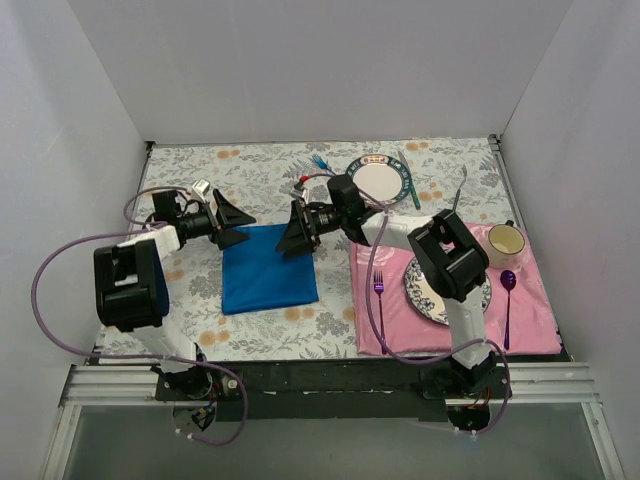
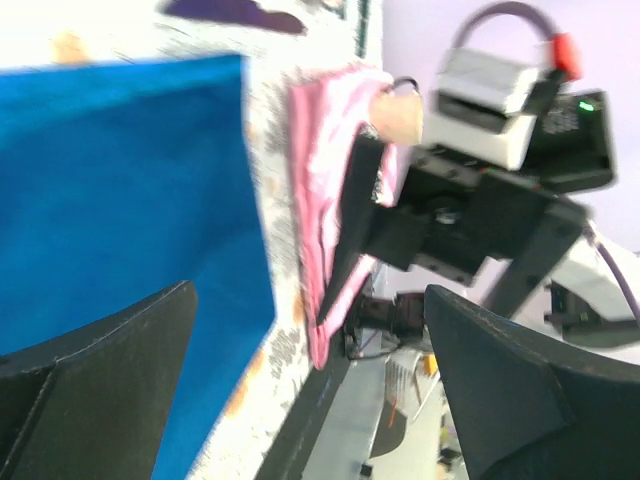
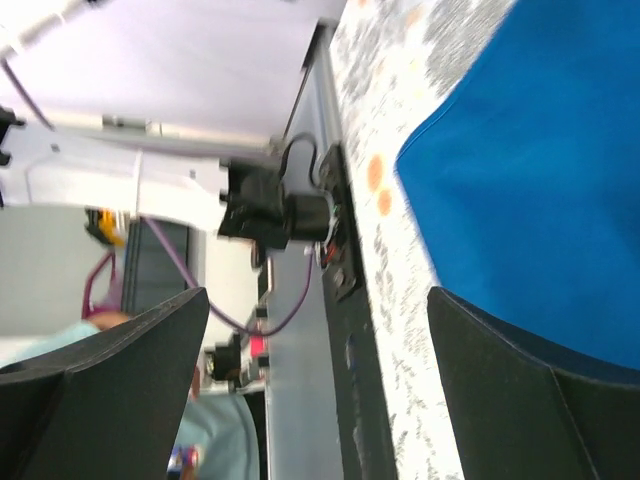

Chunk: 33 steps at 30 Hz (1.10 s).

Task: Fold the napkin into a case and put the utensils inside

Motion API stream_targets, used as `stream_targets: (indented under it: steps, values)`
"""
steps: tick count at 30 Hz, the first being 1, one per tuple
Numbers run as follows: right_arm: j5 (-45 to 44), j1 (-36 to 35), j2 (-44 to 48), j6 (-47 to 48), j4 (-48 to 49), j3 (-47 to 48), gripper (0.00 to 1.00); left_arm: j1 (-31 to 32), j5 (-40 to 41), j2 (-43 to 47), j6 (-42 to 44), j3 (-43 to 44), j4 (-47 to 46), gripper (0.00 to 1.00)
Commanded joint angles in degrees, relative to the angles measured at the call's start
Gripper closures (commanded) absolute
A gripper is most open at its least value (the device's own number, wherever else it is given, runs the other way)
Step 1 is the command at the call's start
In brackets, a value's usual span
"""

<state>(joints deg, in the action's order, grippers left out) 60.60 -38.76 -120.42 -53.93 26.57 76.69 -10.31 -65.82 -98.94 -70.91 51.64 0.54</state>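
Both jaws spread wide, grasping nothing: left gripper (image 1: 235, 222) at far-left corner, right gripper (image 1: 295, 230) at far-right corner of the napkin (image 1: 268, 272), which lies flat on floral tablecloth (image 1: 250, 165), left of pink placemat (image 1: 533, 310).

No readable text, label, brand or number on anything in view

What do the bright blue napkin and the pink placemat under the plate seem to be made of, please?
Bright blue napkin: probably soft cloth, matte, lying limp with slightly wavy edges. Pink placemat: seemingly thin fabric too, matte, its edge rumpled.
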Motion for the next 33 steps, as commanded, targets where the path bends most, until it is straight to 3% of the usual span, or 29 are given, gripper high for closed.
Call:
stream_targets:
  steps: [1,6,14,18,22,25,28,29,33]
  values:
    - [4.35,-2.80,3.17,5.23,-1.77,-4.52,0.01,-0.24,-3.88,11.11,2.27,-5.04,7.63,0.02]
    - [5.49,-4.12,1.16,6.38,-3.54,-8.12,0.01,-0.24,-0.98,14.38,-0.80,-14.87,7.03,0.02]
    - [4.97,-3.69,-5.08,13.67,-11.97,-10.68,0.01,-0.77,7.81,10.61,-0.19,-18.33,8.59,0.02]
    - [4.79,-3.69,-6.41,20.78,-20.31,-7.70,0.01,-2.09,5.98,8.67,-0.28,-17.89,9.13,0.02]
    - [3.83,-4.30,-7.28,42.70,-44.33,-1.02,0.01,-2.09,0.26,13.48,-0.72,-16.92,7.20,0.02]
    - [3.13,-4.65,-6.23,51.44,-54.20,0.22,0.01,-2.09,-1.85,17.01,3.05,-13.24,8.94,0.02]
    - [2.77,-5.18,-7.19,62.25,-62.40,3.72,0.01,-2.09,-0.81,17.46,13.41,-6.74,17.46,0.02]
    - [3.12,-5.18,-7.98,66.89,-67.56,5.21,0.01,-2.09,1.46,16.85,20.31,-4.55,22.62,0.02]
    - [6.19,-5.10,-5.45,71.34,-71.13,11.02,0.01,-1.91,7.19,14.04,31.52,2.66,28.64,0.02]
